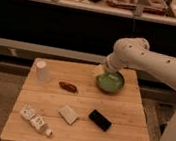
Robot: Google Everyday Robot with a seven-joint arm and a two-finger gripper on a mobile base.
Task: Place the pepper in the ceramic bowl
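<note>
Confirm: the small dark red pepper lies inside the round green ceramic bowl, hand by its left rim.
Wrong: the camera view shows the dark red pepper on the wooden table, left of the green ceramic bowl. The hand is by its left rim.

**Six loose things, one of each kind**

You have one wooden table (121, 136) in front of you, with six loose things on it. Each is the only one of its kind.

- One pepper (68, 86), dark red-brown.
- One green bowl (111, 82).
- One white cup (42, 71).
- One black phone (100, 119).
- One pale rectangular block (68, 114).
- One small bottle (35, 120), lying on its side.

You are working with one arm (149, 57). It carries one gripper (99, 71), which sits at the bowl's left rim, over the far part of the table.
</note>
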